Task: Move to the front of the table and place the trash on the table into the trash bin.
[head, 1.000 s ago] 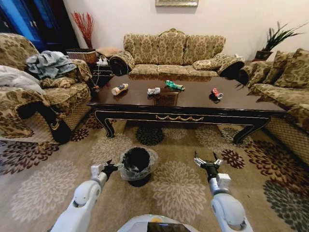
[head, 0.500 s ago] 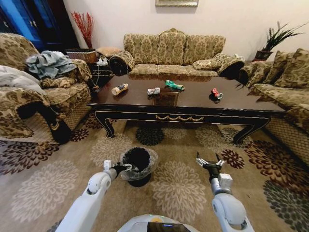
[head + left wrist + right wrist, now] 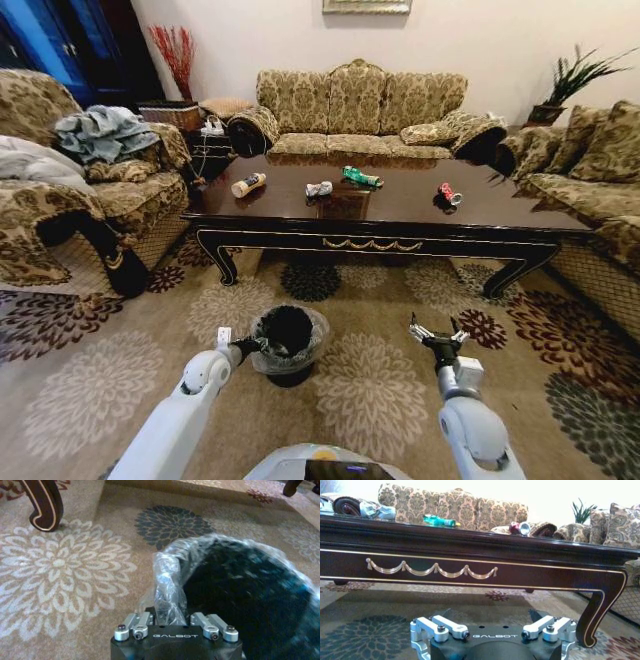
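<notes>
Head view: glossy dark-brown desk with gold swag trim carries a tan-white bottle, crumpled grey wrapper, green bottle and crushed red can. Round black trash bin with crinkly clear liner sits on the floral carpet. Left hand pinches the liner rim; right hand hovers with fingers spread, empty.
</notes>
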